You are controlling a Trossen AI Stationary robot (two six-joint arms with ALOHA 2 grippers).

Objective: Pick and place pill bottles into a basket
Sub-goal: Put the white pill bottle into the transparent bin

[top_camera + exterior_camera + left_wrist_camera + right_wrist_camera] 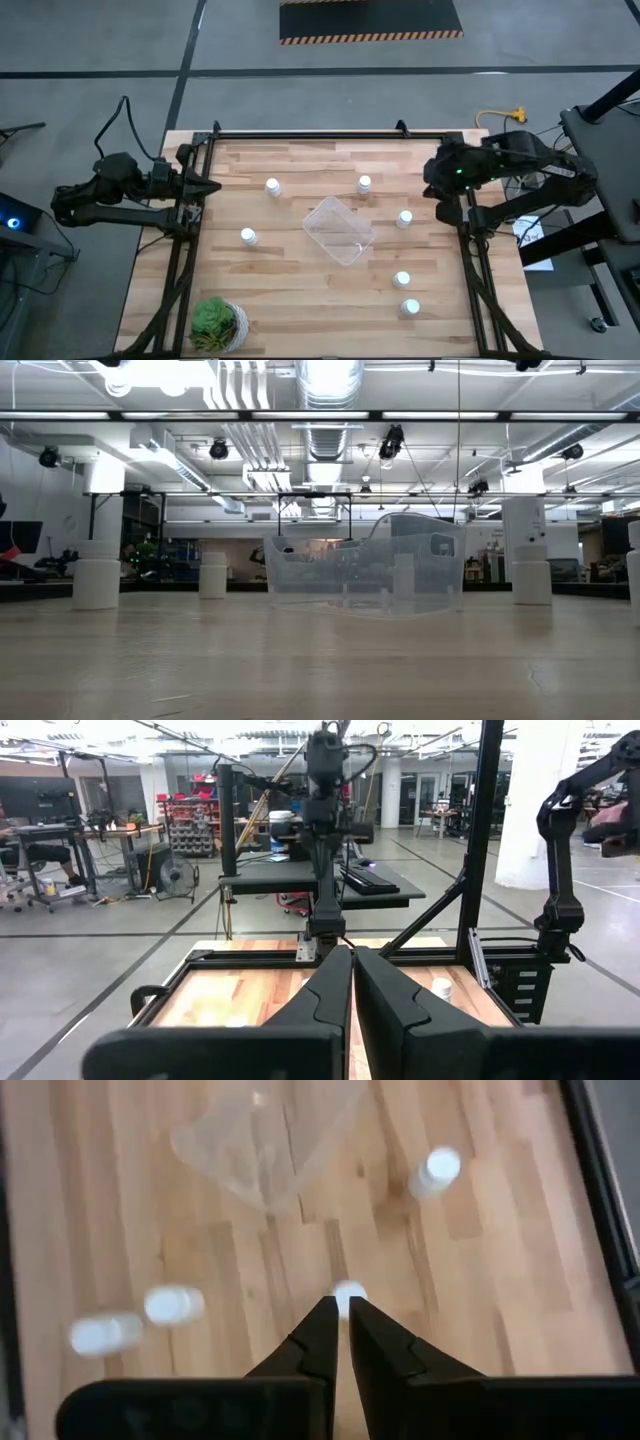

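The clear tub (338, 230) stands at the table's middle, turned at an angle; it also shows in the low view (365, 575). Six white pill bottles stand upright on the wood around it: two at the far side (272, 186) (364, 184), one to the left (248, 236), and three to the right (404, 218) (401, 280) (409, 307). My left gripper (208, 187) is shut and empty at the table's left edge, pointing level across it (352, 960). My right gripper (432, 186) is shut and empty over the right edge, tipped down; a bottle (348, 1292) shows just beyond its fingertips (343, 1306).
A green potted plant (218, 325) stands at the near left corner. A black frame (330, 134) runs along the table's far edge and both sides. Bare wood lies between the bottles and along the near edge.
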